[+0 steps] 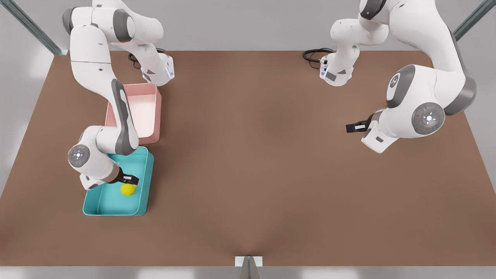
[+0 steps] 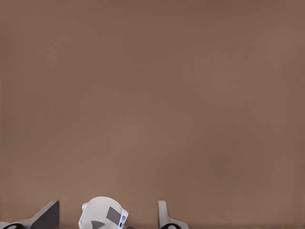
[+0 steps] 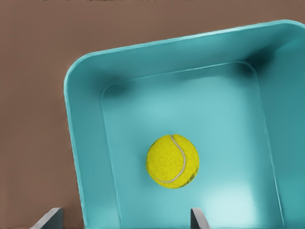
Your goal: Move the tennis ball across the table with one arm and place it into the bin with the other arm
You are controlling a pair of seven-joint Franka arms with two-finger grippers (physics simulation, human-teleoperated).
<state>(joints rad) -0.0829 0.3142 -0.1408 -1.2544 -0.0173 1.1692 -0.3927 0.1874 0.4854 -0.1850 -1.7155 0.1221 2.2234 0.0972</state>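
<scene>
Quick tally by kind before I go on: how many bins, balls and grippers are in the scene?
Bins: 2, the teal bin and the pink bin
Balls: 1, the tennis ball, inside the teal bin
Grippers: 2, the right gripper above the ball, open; the left gripper waiting, open
Total: 5

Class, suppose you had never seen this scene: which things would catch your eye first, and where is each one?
The bright tennis ball stands out most, lying inside the teal bin near the front view's left edge of the brown table. The right gripper, open, hangs just over the ball. A pale pink tray sits just behind the bin, while the left gripper, also open, waits over bare table at the front view's right.
</scene>
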